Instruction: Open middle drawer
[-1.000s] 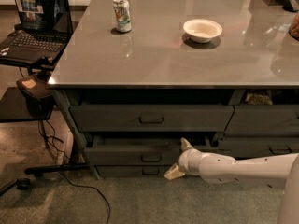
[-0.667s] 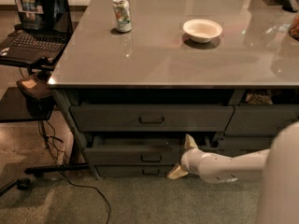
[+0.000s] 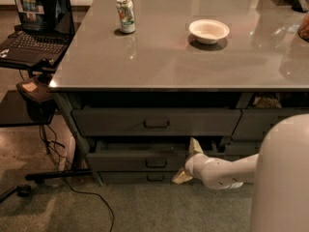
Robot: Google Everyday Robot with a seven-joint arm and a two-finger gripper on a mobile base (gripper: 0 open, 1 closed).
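Note:
The middle drawer (image 3: 125, 160) is a dark grey drawer with a medium-height front and a small dark centre pull (image 3: 156, 163). It sits below the taller top drawer (image 3: 111, 122) and above the thin bottom drawer (image 3: 130, 178). It stands pulled out a little, and a strip of its dark inside (image 3: 137, 146) shows. My white gripper (image 3: 189, 162) is at the right end of its front, right of the pull. It is open, with one fingertip (image 3: 194, 146) above the front edge and the other low by the bottom drawer.
The grey tabletop (image 3: 159, 62) carries a can (image 3: 126, 14) and a white bowl (image 3: 209, 31). A laptop (image 3: 36, 25) on a side stand is at the left, with cables on the floor (image 3: 72, 187). My arm's large white link (image 3: 280, 178) fills the lower right.
The gripper has stayed at the right end of the middle drawer, shifting only slightly. The arm's large white link has swung into the lower right of the view.

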